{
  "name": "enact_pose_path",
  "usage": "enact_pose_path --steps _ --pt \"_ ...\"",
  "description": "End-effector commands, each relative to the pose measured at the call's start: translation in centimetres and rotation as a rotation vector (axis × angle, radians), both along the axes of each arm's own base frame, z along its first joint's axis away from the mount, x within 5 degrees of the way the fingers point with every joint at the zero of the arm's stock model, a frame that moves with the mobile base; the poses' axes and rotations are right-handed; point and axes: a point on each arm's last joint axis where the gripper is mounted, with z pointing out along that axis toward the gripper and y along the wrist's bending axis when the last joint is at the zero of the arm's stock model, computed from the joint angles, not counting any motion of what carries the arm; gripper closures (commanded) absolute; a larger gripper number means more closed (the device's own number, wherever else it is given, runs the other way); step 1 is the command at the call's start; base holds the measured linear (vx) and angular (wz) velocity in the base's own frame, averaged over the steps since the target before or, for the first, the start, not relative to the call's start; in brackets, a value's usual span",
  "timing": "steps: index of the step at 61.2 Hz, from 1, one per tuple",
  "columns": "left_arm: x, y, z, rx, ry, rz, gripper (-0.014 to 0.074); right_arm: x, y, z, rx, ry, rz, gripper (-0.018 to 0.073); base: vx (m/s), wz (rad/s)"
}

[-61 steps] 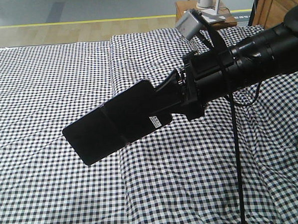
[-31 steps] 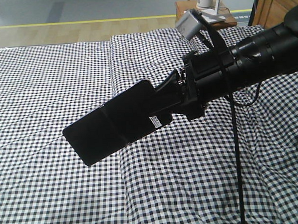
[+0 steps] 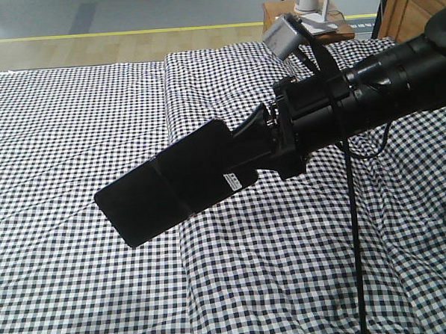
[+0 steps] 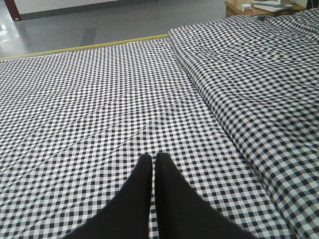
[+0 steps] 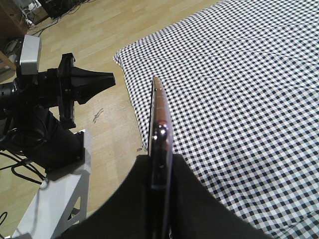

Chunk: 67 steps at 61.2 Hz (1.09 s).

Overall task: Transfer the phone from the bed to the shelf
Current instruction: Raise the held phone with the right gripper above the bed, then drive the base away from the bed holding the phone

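The phone [image 3: 164,189], a slim black slab with a small white sticker, hangs in the air above the checked bed [image 3: 71,122]. My right gripper [image 3: 237,155] is shut on its right end. In the right wrist view the phone [image 5: 159,129] shows edge-on, with a rose-gold rim, clamped in the right gripper [image 5: 160,158]. My left gripper [image 4: 153,158] is shut with nothing in it, high over the floor by the bed's edge. The shelf is out of view.
A brown bedside table [image 3: 305,20] with a white stand on it sits behind the bed, next to the wooden headboard [image 3: 416,3]. Wooden floor [image 3: 112,45] runs past the bed's far edge. The left arm [image 5: 65,94] and white robot base [image 5: 55,199] stand over the floor.
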Motion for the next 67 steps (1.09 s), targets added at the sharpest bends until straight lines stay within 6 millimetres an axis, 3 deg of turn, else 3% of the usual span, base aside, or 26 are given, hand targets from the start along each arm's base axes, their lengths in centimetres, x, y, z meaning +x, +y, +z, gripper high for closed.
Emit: enact_pose_path --steps 1,28,67 --pt "0.07 -0.04 1.45 -0.015 -0.1 -0.003 0.0595 -1.55 -0.01 2.76 0.1 -0.019 0.058 0.0561 0.0 0.0" --pt "0.07 -0.04 1.45 -0.015 -0.1 -0.003 0.0595 -1.55 -0.01 2.76 0.1 -0.023 0.06 0.0561 -0.02 0.09" --pt "0.07 -0.04 1.45 -0.015 -0.1 -0.003 0.0595 -1.55 -0.01 2.76 0.1 -0.022 0.06 0.0561 -0.1 0.4"
